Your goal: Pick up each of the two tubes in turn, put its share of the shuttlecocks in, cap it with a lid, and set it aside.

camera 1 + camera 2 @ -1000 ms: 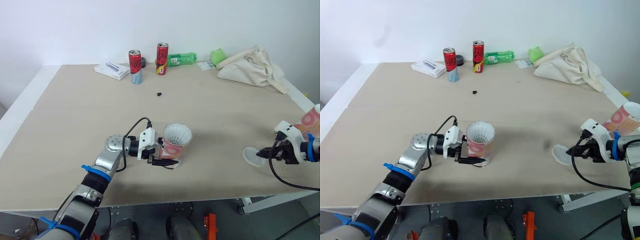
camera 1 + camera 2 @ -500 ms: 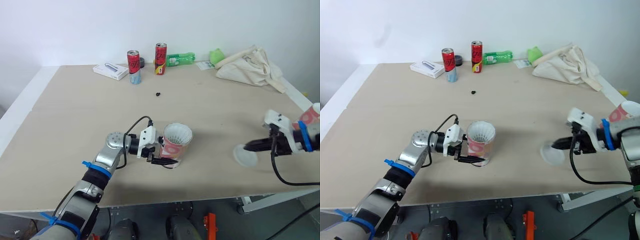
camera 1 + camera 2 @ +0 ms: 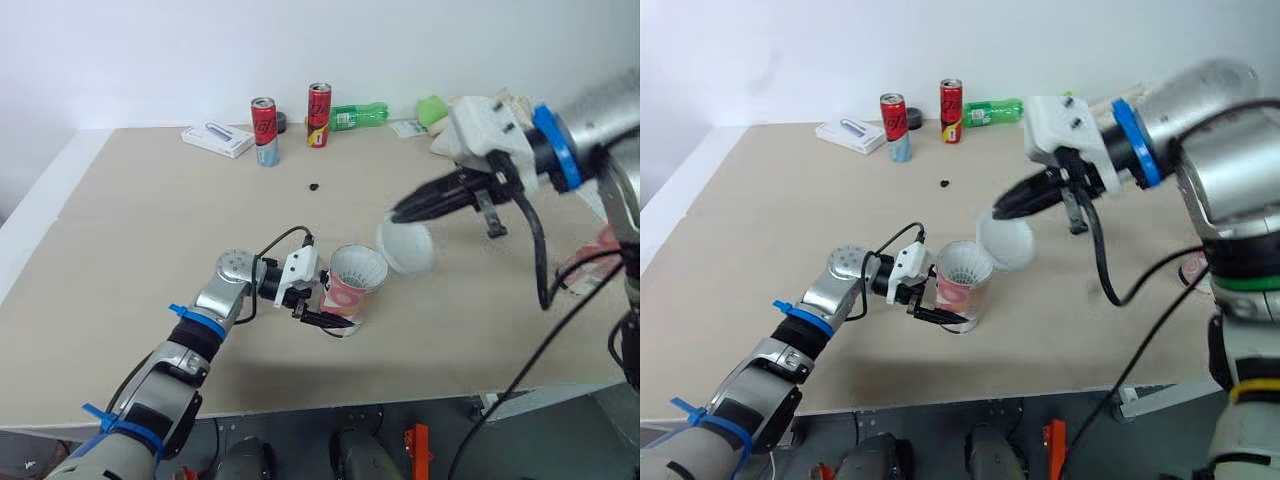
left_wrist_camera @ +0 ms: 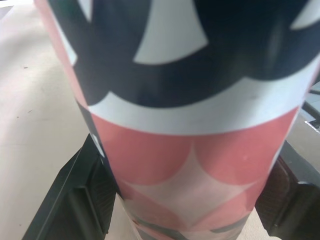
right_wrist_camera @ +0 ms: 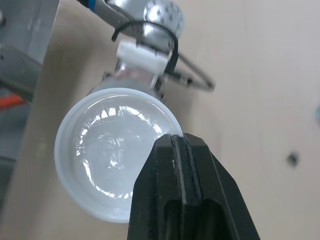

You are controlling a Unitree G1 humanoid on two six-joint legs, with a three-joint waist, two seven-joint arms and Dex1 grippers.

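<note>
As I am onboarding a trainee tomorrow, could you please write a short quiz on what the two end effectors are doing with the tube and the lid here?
1. True or false: the lid already sits on the tube.
2. What does the left end effector grip? A) the tube B) the lid C) nothing
3. Fill in: the right end effector pinches the ___.

Key: 1 false, it is held in the air beside the tube's mouth; 2 A; 3 lid.

Upright tube (image 3: 352, 292), lid (image 3: 407, 247) prob. just above
</note>
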